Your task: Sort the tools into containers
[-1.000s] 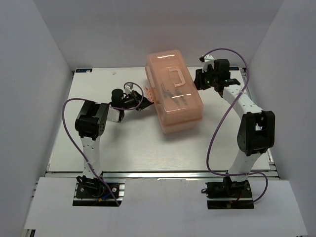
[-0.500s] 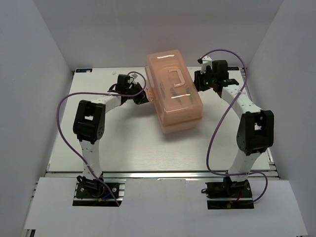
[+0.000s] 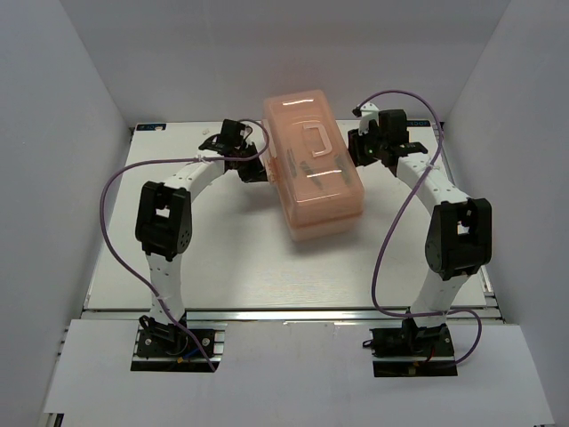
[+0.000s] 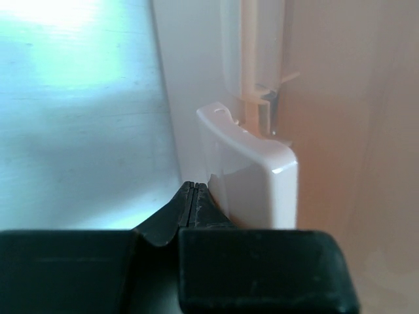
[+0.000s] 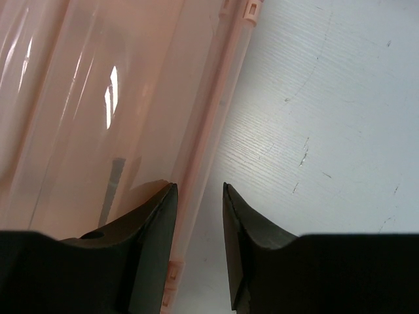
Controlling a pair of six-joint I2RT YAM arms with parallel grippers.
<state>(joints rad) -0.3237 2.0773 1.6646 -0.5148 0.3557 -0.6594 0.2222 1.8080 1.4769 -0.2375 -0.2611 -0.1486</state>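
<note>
The salmon-pink toolbox (image 3: 316, 173) stands closed at the back middle of the table, its lid handle (image 3: 316, 142) on top. Dark tools (image 3: 307, 166) show faintly through the lid; I cannot tell them apart. My left gripper (image 3: 259, 167) is shut and empty at the box's left side. In the left wrist view its tips (image 4: 194, 187) touch the base of the pale front latch (image 4: 252, 173). My right gripper (image 3: 356, 151) is open at the box's right side. In the right wrist view (image 5: 200, 190) the box rim (image 5: 211, 124) runs between the jaws. A dark tool (image 5: 112, 186) shows through the lid.
White walls close in the table on the left, back and right. Purple cables (image 3: 391, 222) loop from both arms. The box wall (image 4: 353, 98) fills the right of the left wrist view. Bare white tabletop (image 5: 327, 118) lies to the right of the box.
My left arm has turned its shut gripper, keeping it up against the box's latch. The right gripper has barely moved.
</note>
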